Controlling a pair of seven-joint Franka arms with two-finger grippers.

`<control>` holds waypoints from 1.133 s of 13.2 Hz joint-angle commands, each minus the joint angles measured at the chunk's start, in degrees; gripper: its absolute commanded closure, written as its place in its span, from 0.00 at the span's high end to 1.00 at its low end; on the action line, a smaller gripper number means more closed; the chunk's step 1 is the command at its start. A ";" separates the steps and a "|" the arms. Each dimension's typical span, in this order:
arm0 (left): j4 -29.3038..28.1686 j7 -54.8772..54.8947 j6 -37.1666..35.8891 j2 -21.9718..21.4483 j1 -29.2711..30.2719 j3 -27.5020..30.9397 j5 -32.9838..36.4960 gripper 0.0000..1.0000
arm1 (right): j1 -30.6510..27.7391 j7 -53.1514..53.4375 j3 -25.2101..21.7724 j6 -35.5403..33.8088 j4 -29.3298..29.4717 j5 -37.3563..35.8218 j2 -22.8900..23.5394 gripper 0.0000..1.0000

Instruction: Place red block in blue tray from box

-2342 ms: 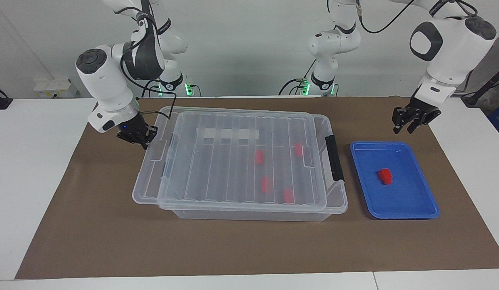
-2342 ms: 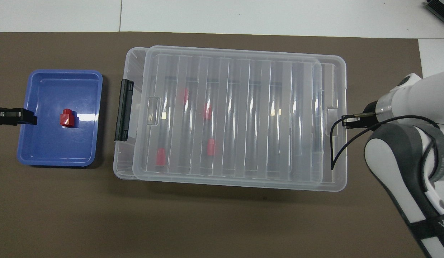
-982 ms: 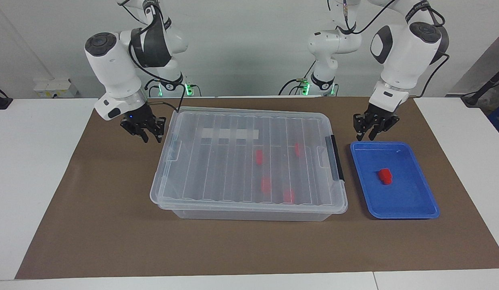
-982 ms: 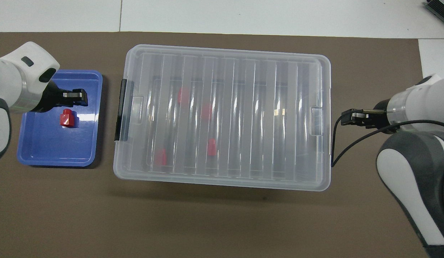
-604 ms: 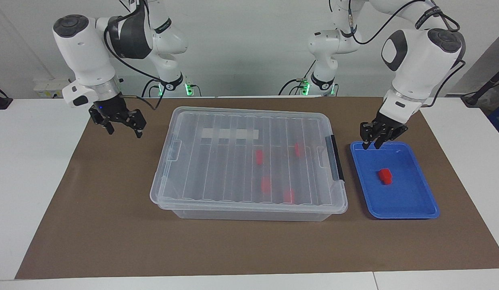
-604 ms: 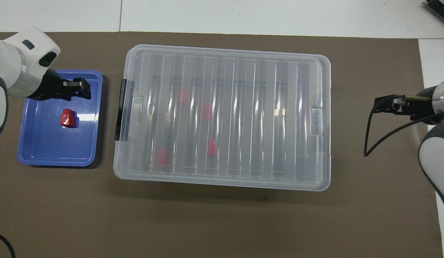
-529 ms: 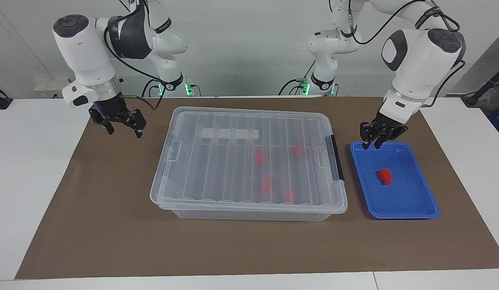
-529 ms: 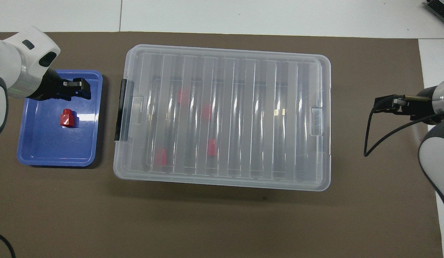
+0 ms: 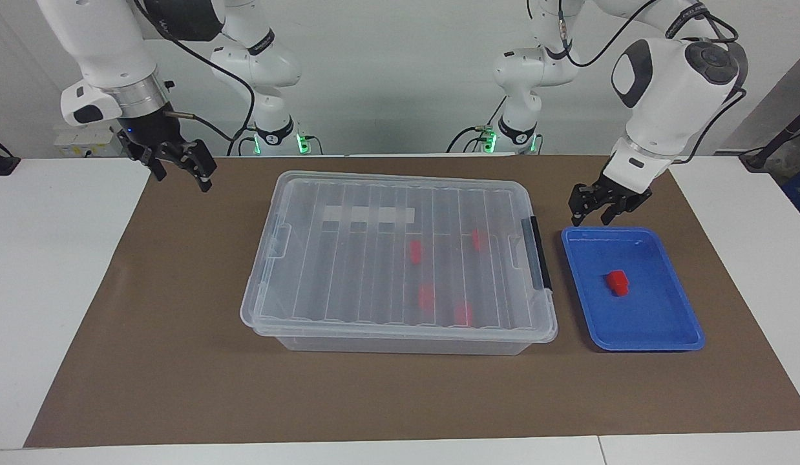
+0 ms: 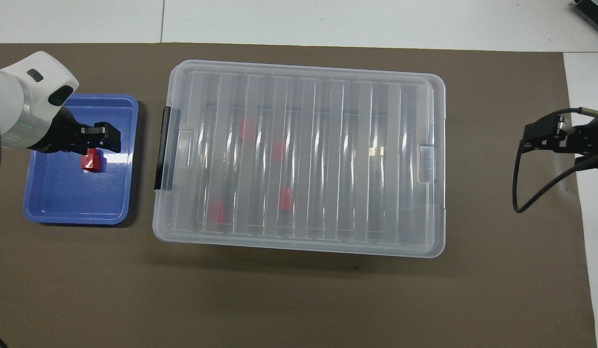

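Red block [image 9: 618, 283] sits in the blue tray [image 9: 671, 336], nothing touching it. Tray is beside the box [image 9: 400, 255], at the left arm's end of the desk [image 9: 148, 361]. Box lid is on, four more red blocks [image 9: 415, 252] inside. Left pincer [image 9: 592, 214] is over the tray, partly open, empty. Right pincer [image 9: 180, 168] is raised over the mat [image 9: 387, 394] edge at the right arm's end, fully open, empty.

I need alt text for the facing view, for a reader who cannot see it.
A red block lies in the blue tray beside the closed clear box, which holds four more. The left gripper hangs over the tray, empty; the right gripper is raised, open.
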 commanded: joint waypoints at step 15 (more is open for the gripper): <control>-8.15 -0.12 3.84 -7.25 0.29 1.06 -0.44 1.00 | 1.75 -7.22 -1.73 -1.22 -2.90 0.34 -2.50 1.00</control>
